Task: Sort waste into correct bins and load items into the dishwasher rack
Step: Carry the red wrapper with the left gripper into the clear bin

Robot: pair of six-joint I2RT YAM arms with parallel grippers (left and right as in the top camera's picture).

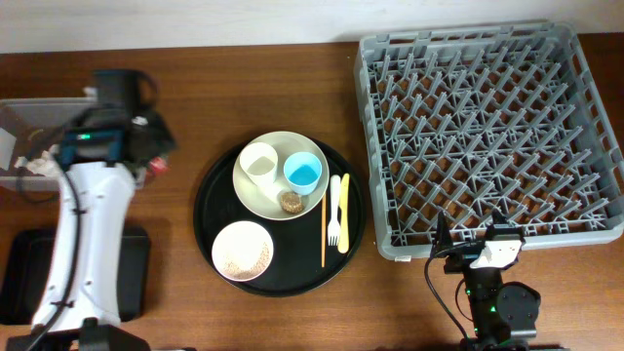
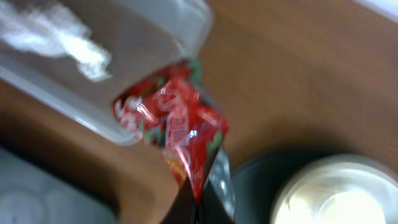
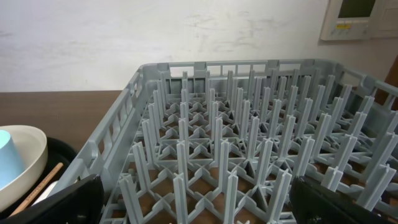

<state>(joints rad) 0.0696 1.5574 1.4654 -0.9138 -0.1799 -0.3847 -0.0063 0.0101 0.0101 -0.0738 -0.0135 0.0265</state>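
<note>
My left gripper (image 1: 151,156) is shut on the small red shiny wrapper (image 2: 172,124), held just beside the near corner of the clear plastic tub (image 2: 124,81), which holds crumpled white napkins (image 2: 53,34). The tub (image 1: 24,122) and the shallow black tray (image 1: 19,278) sit at the left. The cream plate (image 1: 268,195) carries the white cup (image 1: 258,161), light blue cup (image 1: 303,174) and a brown lump (image 1: 290,202). The whitish bowl (image 1: 242,251) holds only brown specks. Fork (image 1: 333,210), yellow knife (image 1: 344,210) and wooden stick (image 1: 323,229) lie beside them. My right gripper (image 1: 468,246) is open and empty at the front edge of the grey rack (image 1: 492,136).
The dishes and cutlery sit on a big round black tray (image 1: 210,210) in the middle of the wooden table. The right wrist view looks across the rack's upright pegs (image 3: 249,143), with the plate's rim (image 3: 34,155) at its left edge.
</note>
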